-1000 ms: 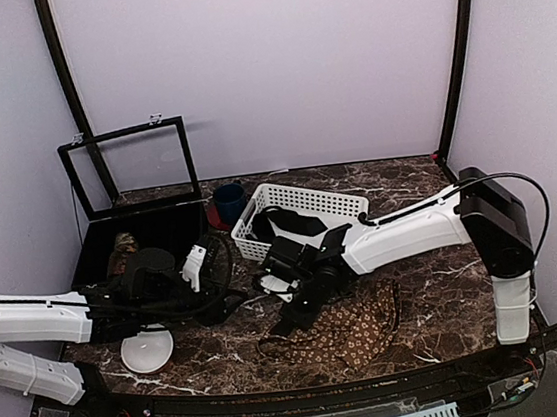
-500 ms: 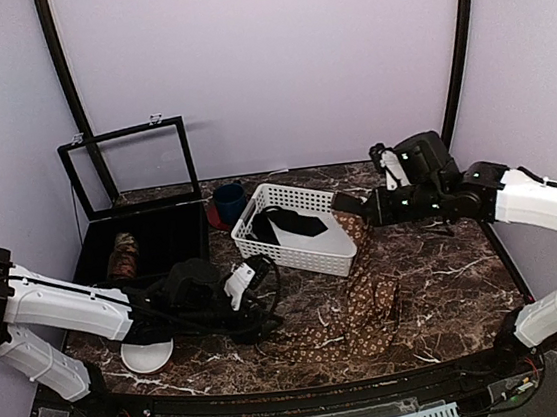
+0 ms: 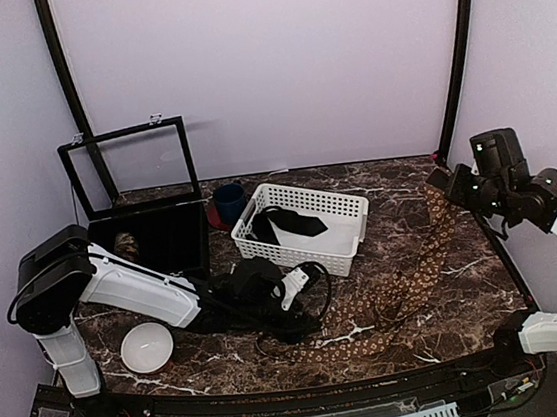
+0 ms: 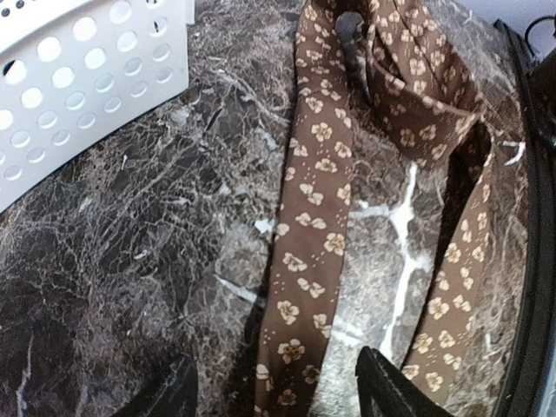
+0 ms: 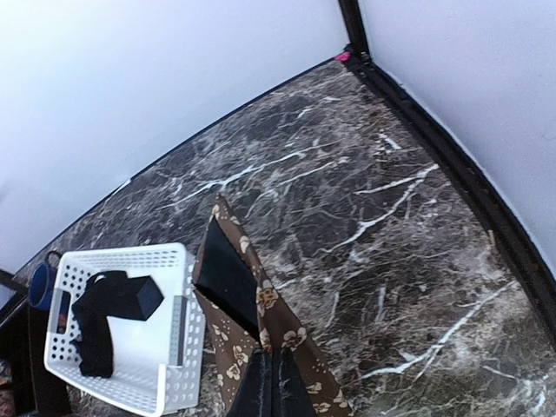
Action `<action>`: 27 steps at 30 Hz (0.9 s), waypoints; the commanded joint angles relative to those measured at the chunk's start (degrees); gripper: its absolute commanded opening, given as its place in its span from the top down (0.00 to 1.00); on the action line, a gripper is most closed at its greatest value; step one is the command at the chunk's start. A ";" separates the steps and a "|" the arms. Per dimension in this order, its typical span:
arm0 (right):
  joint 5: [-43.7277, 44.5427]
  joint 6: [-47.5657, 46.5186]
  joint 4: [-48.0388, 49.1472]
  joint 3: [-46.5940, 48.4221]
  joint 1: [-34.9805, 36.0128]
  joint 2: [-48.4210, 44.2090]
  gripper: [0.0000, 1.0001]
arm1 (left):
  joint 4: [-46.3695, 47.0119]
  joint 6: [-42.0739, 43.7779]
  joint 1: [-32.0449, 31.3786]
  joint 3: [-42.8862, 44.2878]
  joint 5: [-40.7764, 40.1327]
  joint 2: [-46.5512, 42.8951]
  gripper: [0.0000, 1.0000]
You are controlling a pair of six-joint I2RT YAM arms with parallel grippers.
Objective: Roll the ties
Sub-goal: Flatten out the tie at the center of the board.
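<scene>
1. One loose tie (image 3: 404, 277), brown with tan flowers. Its top end is lifted to the right of the basket (image 3: 299, 254), and it slopes down to the table (image 3: 468, 282) in front of the basket.
2. One coil (image 3: 127, 246) sits in the black box (image 3: 167, 249) left of the basket. It is small and dim, so its pattern is hard to make out.
3. Two grippers.
   - The right gripper (image 5: 271, 380), right of the basket and off the table, is pinched tight on the tie's top end.
   - The left gripper (image 4: 278, 378), in front of the basket, is spread wide. A flat strip of tie lies between its fingers (image 4: 387, 391), unclamped.
4. One basket, white, holds one black cloth (image 3: 290, 224). I cannot tell what it is.
5. One blue cup (image 3: 228, 199) stands behind the basket's left corner. One white bowl (image 3: 145, 346) sits front-left of the basket.
6. The wrist view cuts off the left fingers at its bottom edge.
</scene>
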 commanded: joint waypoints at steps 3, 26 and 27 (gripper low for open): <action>10.04 5.28 -7.35 2.22 -3.57 -1.42 1.00 | -10.16 1.04 -0.04 2.36 -4.40 1.31 0.50; 9.39 13.08 -3.65 -10.72 -8.77 0.78 1.00 | -20.66 -1.46 11.83 -13.19 -31.15 -49.94 1.00; 8.80 13.24 -2.78 -11.70 -9.05 1.13 1.00 | -19.72 -0.45 11.90 -13.38 -30.71 -52.53 1.00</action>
